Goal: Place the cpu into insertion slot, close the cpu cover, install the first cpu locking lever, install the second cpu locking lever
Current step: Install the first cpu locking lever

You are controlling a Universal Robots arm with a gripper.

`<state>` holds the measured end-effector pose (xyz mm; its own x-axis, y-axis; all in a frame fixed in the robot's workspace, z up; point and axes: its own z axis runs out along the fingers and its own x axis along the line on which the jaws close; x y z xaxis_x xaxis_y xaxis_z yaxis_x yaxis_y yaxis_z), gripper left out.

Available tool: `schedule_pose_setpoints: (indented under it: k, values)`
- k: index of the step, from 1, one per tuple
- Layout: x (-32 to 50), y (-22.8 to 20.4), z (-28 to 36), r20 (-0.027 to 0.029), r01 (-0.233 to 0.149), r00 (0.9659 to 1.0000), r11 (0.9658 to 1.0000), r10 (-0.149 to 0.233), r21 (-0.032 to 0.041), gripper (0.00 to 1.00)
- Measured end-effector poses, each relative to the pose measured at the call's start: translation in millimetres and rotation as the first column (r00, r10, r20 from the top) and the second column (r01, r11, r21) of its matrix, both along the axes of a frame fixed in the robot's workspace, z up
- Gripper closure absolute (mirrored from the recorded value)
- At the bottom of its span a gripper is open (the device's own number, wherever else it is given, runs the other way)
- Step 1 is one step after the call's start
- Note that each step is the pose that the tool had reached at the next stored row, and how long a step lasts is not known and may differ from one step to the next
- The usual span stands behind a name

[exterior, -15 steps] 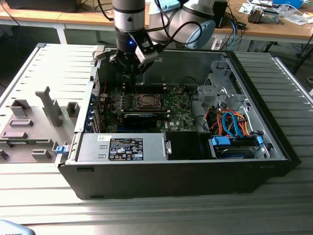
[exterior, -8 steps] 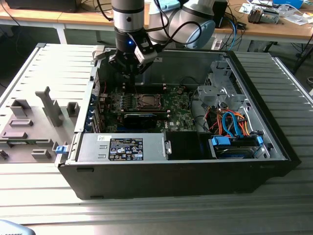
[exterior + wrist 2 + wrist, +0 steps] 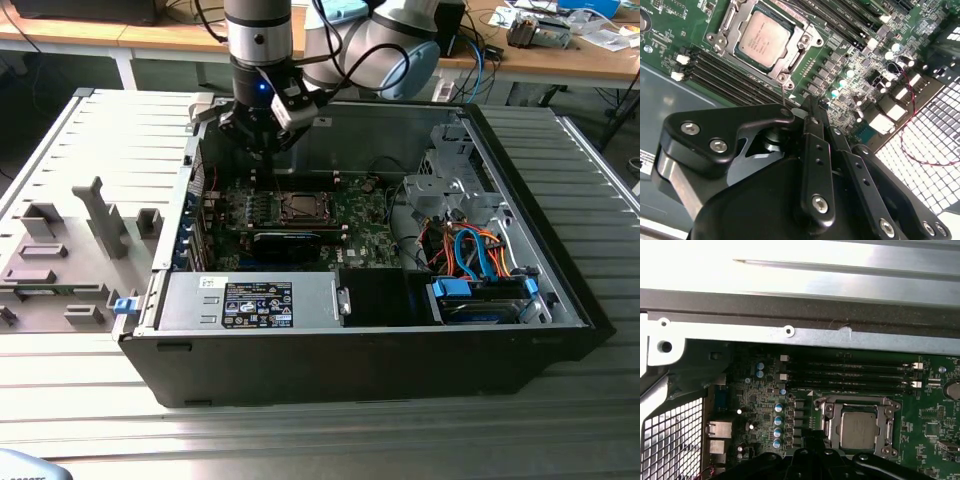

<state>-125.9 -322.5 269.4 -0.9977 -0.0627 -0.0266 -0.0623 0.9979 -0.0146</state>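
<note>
The cpu (image 3: 764, 37) lies flat in its socket on the green motherboard, also seen in the first wrist view (image 3: 857, 429) and the exterior view (image 3: 300, 208). The cpu cover (image 3: 802, 41), a silver frame, lies down around the chip (image 3: 827, 415). A thin wire locking lever (image 3: 783, 92) rises from the socket corner up to my fingertips. My gripper (image 3: 802, 109) is shut, its tips together at the lever's upper end; whether they touch it I cannot tell. In the exterior view the gripper (image 3: 265, 150) hangs inside the open case, just behind the socket.
Memory slots (image 3: 730, 75) run beside the socket. A black graphics card (image 3: 285, 242) and the power supply (image 3: 250, 300) sit in front of it. Coloured cables (image 3: 470, 250) fill the exterior view's right. The case's metal wall (image 3: 790, 305) stands close behind. A grey fixture plate (image 3: 60, 250) lies outside the case.
</note>
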Motion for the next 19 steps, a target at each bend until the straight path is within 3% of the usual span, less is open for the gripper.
schedule_pose_setpoints:
  k: [4,15,19]
  values:
    - [-2.5,1.8,0.0,-0.0001,0.000,1.0000,1.0000,0.000,-0.0001,0.89]
    - [-9.2,22.2,-8.5,0.0000,-0.016,0.9999,0.9999,0.016,0.0009,0.89]
    - [-6.1,23.6,-9.0,-0.0001,-0.022,0.9998,0.9998,0.022,0.0011,0.89]
